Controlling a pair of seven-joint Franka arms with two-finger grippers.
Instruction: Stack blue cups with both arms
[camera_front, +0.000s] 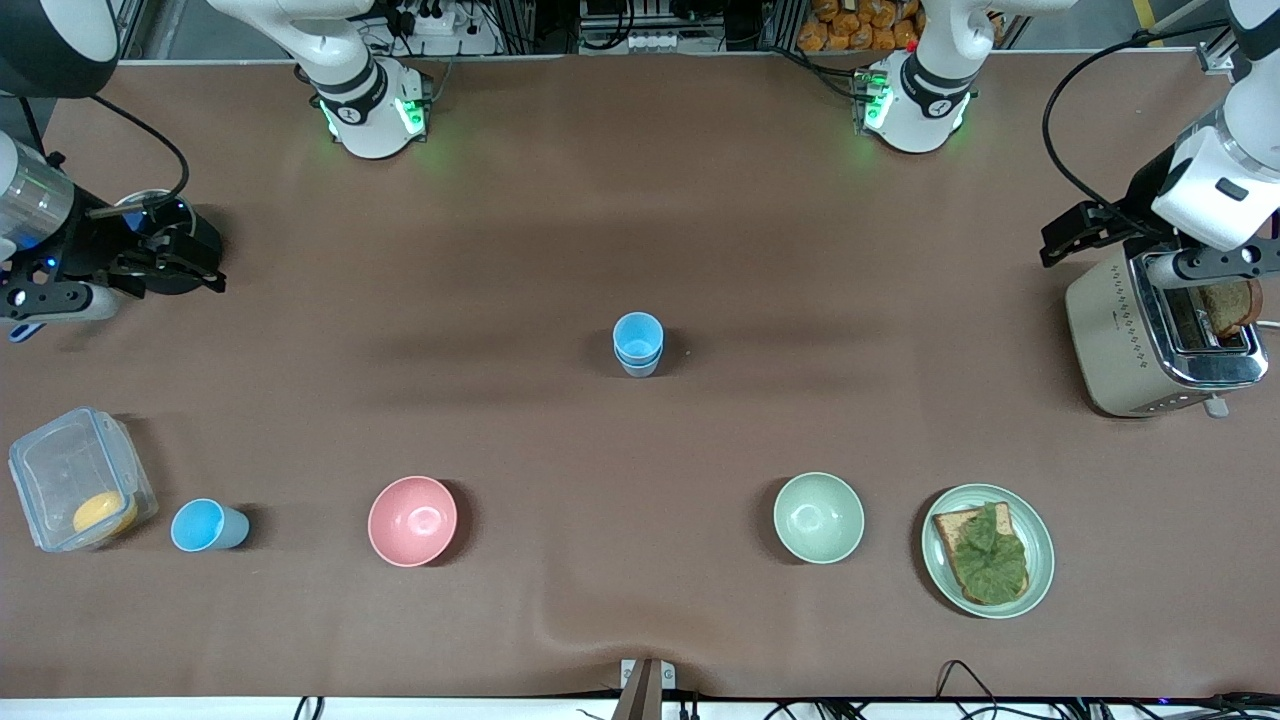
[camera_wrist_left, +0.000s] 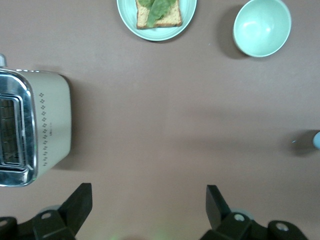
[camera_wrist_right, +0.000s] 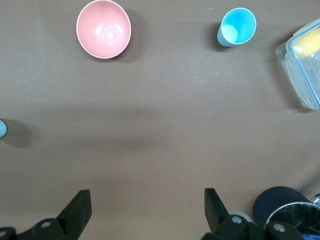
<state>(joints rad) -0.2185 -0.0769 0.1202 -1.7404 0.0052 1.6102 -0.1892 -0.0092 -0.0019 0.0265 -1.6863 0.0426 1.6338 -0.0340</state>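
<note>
Lone cup lies nearest the right arm.
The single blue cup stands upright beside the pink bowl; right gripper and left gripper are held with jaws wide, while the stacked cups stand mid-desk.

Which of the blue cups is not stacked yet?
The single blue cup between the clear lidded container and the pink bowl, at the right arm's end. The other blue cups stand already nested mid-table, farther from the front camera.
</note>
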